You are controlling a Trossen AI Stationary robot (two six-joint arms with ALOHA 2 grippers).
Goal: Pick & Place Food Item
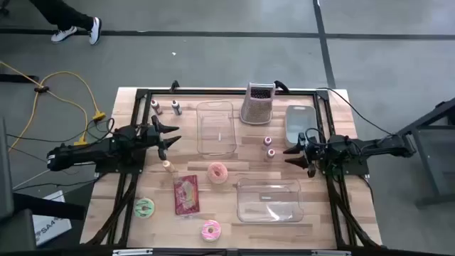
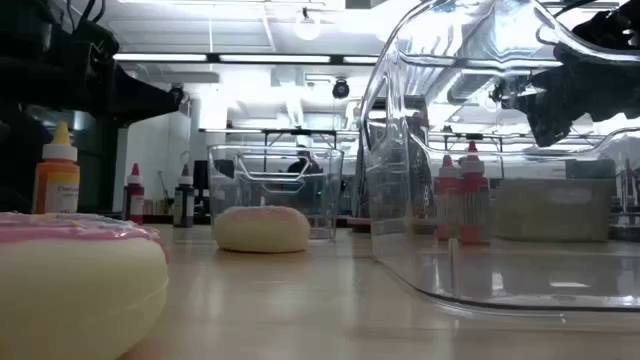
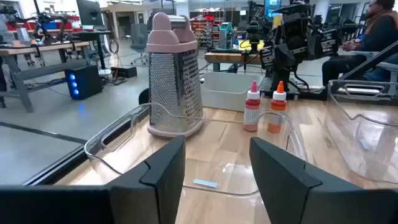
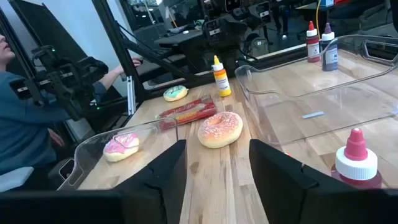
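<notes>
Sugar-dusted and round, the plain doughnut (image 1: 217, 173) lies near the table's middle, between the far clear tray (image 1: 215, 128) and the near clear tray (image 1: 270, 200). Being round, it offers no long axis to line up with. It sits between the two arms, to the right of the left gripper (image 1: 168, 137) and to the left of the right gripper (image 1: 294, 156), both held above the table. Neither looks clearly nearer, though the right wrist view has it straight ahead between the fingers. Both grippers stand open and empty. A red packet (image 1: 186, 194) lies just left of the doughnut, nearer the front; its print cannot be read. No other writing on the table is legible.
</notes>
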